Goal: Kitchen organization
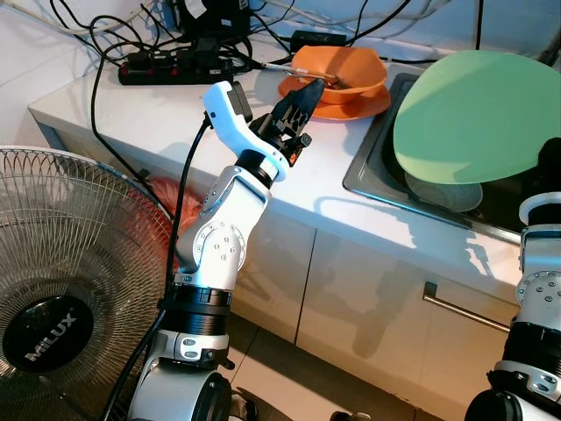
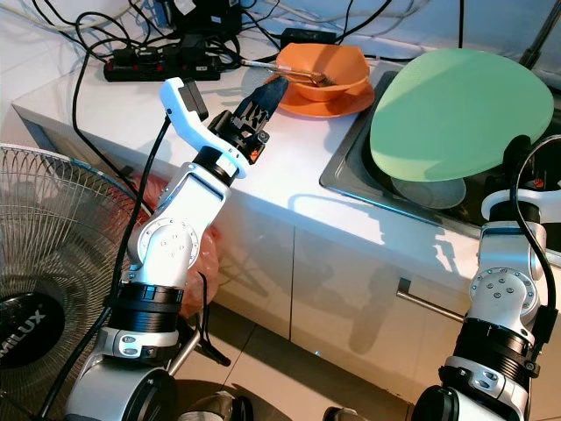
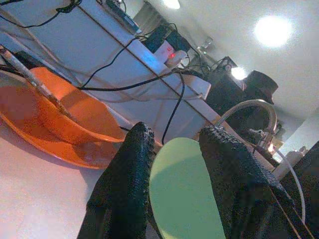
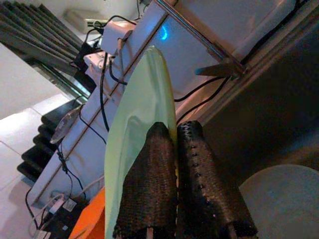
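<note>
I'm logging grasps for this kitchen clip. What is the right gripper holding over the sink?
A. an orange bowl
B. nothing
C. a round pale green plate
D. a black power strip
C: the right gripper has its jaws pinched shut on the rim of the round pale green plate, which is raised on edge over the steel sink; the orange bowl sits on the counter.

The green plate [image 1: 473,114] covers most of the sink [image 1: 372,158]; at three o'clock the frame edge cuts off the right gripper [image 4: 174,149].
</note>
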Robot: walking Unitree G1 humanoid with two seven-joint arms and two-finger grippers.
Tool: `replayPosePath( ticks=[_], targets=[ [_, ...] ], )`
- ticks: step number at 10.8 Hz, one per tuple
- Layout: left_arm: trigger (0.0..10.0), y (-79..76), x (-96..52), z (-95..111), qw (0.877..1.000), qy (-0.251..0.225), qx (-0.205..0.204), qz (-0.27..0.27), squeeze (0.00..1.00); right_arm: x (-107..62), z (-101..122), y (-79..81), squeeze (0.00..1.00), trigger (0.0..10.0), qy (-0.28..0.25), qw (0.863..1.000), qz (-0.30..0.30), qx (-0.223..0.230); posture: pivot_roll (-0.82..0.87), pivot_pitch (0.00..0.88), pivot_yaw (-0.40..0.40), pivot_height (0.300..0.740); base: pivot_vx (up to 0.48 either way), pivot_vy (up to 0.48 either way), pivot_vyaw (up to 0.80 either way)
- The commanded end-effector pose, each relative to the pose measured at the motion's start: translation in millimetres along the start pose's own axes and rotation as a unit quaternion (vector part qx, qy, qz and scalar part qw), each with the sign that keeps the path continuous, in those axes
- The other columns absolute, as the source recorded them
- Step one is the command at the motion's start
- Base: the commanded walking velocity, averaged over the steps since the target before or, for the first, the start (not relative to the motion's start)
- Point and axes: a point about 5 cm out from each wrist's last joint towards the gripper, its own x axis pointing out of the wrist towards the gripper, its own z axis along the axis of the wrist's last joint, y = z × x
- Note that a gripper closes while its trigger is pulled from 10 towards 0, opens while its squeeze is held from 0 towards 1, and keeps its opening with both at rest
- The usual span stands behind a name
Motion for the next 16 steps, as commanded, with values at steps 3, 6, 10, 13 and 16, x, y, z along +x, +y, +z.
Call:
replayPosePath(
  ticks=[3, 6, 10, 13, 16],
  targets=[
    [10.0, -5.3, 0.2, -7.2, 1.0, 0.005, -0.011, -0.007, 0.0, 1.8, 10.8, 9.7, 0.0, 10.0, -0.02, 0.999, 0.028, 0.011, 0.02, 0.185, 0.025, 0.74, 0.0, 0.0, 0.0],
    [10.0, -5.3, 0.2, -7.2, 1.0, 0.005, -0.011, -0.007, 0.0, 1.8, 10.8, 9.7, 0.0, 10.0, -0.02, 0.999, 0.028, 0.011, 0.02, 0.185, 0.025, 0.74, 0.0, 0.0, 0.0],
    [10.0, 13.8, -29.5, -13.8, 0.998, 0.033, 0.039, 0.028, 0.0, 2.2, -18.5, -0.8, 0.0, 10.0, -0.004, 0.956, -0.031, -0.292, 0.04, 0.0, 0.0, 0.74, 0.0, 0.0, 0.0],
    [10.0, 12.8, -32.0, -13.7, 0.998, 0.033, 0.042, 0.03, 0.0, 3.5, -21.2, -0.9, 0.0, 10.0, -0.017, 0.95, -0.034, -0.31, 0.04, 0.0, 0.0, 0.74, 0.0, 0.0, 0.0],
    [10.0, 13.3, -32.6, -13.7, 0.998, 0.034, 0.043, 0.031, 0.0, 3.2, -24.6, -3.2, 0.0, 10.0, -0.008, 0.946, -0.032, -0.322, 0.04, 0.0, 0.0, 0.74, 0.0, 0.0, 0.0]
  ],
)
